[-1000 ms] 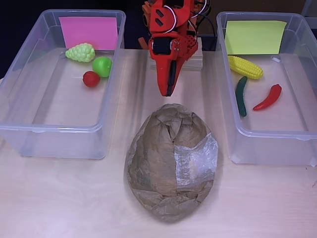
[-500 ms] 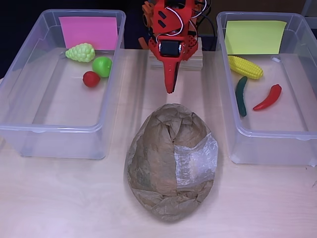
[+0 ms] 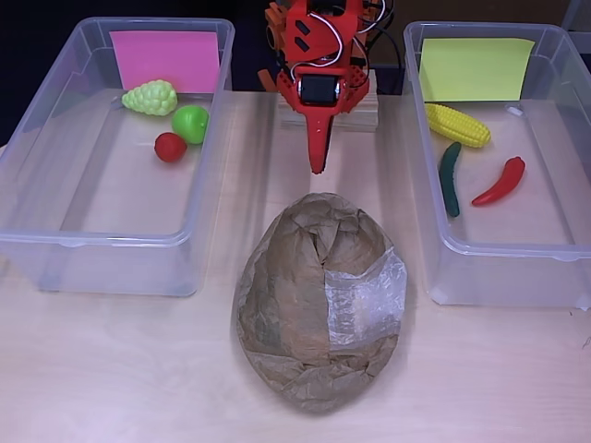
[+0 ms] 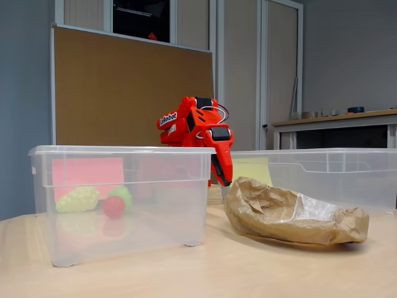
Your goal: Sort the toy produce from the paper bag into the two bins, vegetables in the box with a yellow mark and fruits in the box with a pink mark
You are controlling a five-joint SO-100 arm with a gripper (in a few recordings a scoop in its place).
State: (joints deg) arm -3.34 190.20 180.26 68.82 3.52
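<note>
Overhead, pincer [image 3: 318, 164] closed, empty.

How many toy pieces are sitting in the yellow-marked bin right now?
3: the corn nearest the yellow mark, the green cucumber below it, and the red chili pepper to the cucumber's right. Anything in the paper bag is hidden.

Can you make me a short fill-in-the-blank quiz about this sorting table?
1. The clear plastic bin with the pink paper mark holds ___ toy pieces.
2. The yellow toy corn cob lies in the clear bin with the ___ mark.
3. The crumpled brown paper bag lies ___ the two bins.

Missing words: three; yellow; between
</note>
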